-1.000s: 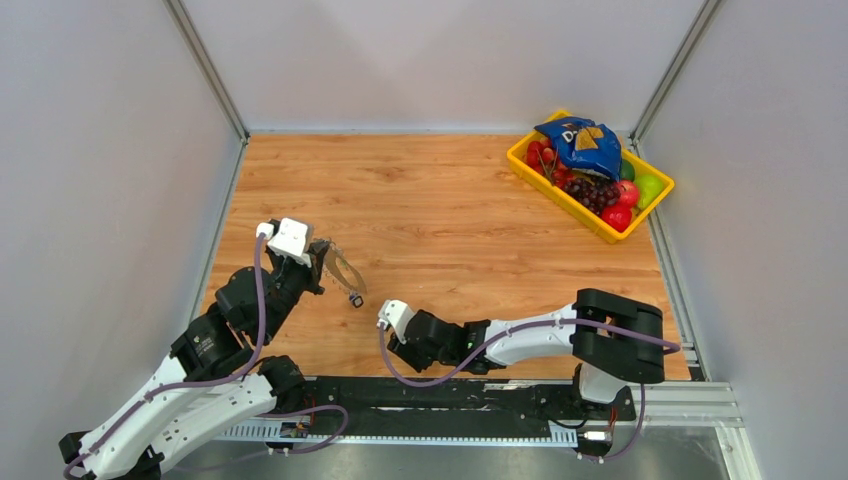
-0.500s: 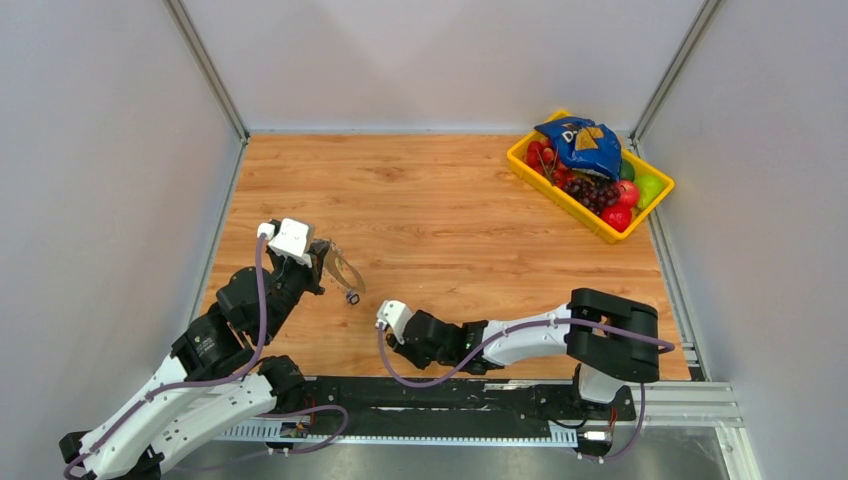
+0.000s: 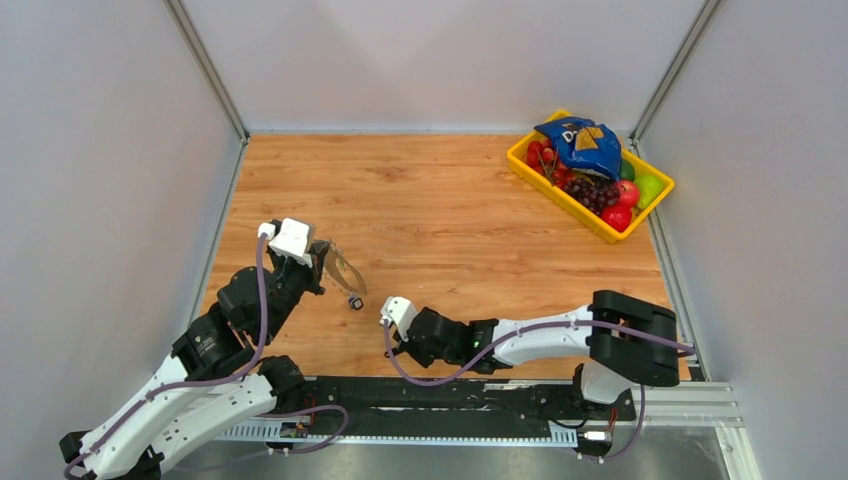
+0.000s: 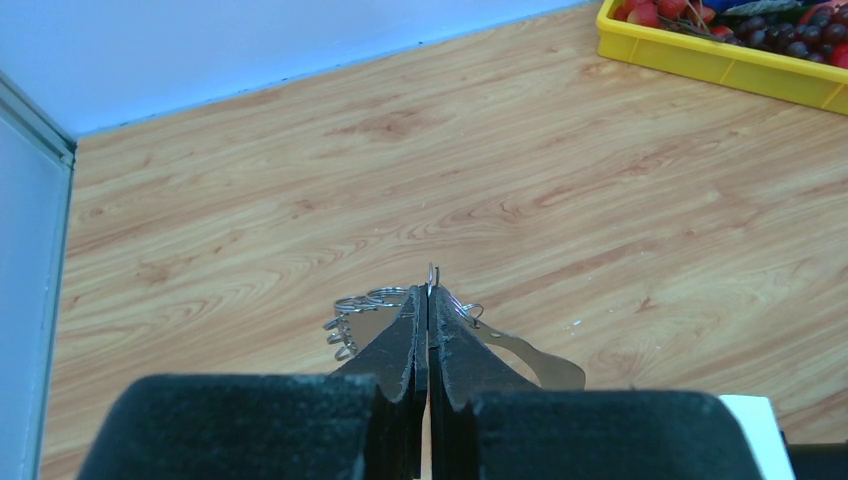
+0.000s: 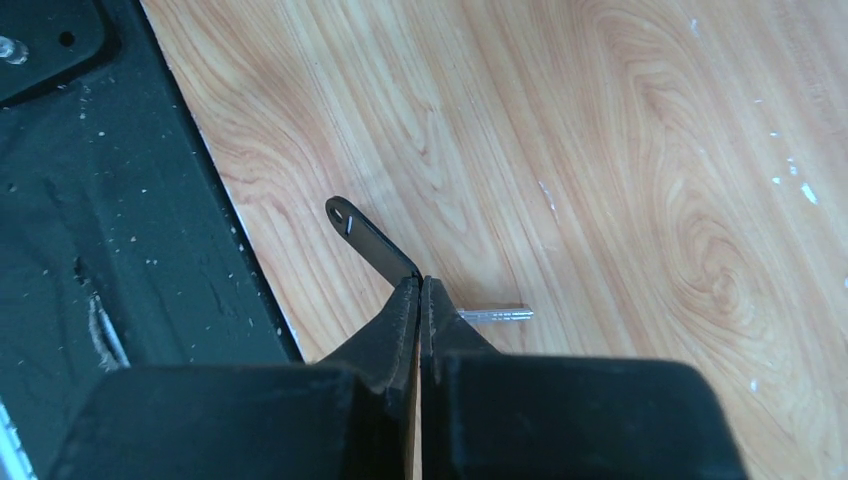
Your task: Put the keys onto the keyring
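As seen from above, biggest by far: the wooden table [image 3: 450, 200], walled in grey on three sides. Next the two arms. Left arm [image 3: 215, 340] angled forward along the left side; right arm [image 3: 540, 338] stretched low and leftward beside the near edge. Then a yellow basket [image 3: 640, 214] in the far right corner, heaped with fruit, a blue snack bag [image 3: 580, 143] on top.

Left gripper [image 4: 428, 300] pinched tight on the keyring [image 3: 345, 268], out over the wood near the table's left side; raised well clear of the boards. Thin metal edge poking up between the fingertips, small wire loops [image 4: 360, 300] just left of them, a flat silvery strip [image 4: 535, 360] just right.

Right gripper [image 5: 420, 290] clamped on a key [image 5: 362, 232] down at the wood, just beside the black rail [image 5: 100, 200]: dark slotted head out one side of the fingers, short silver blade [image 5: 497, 313] out the other. Near the keyring, not touching it.
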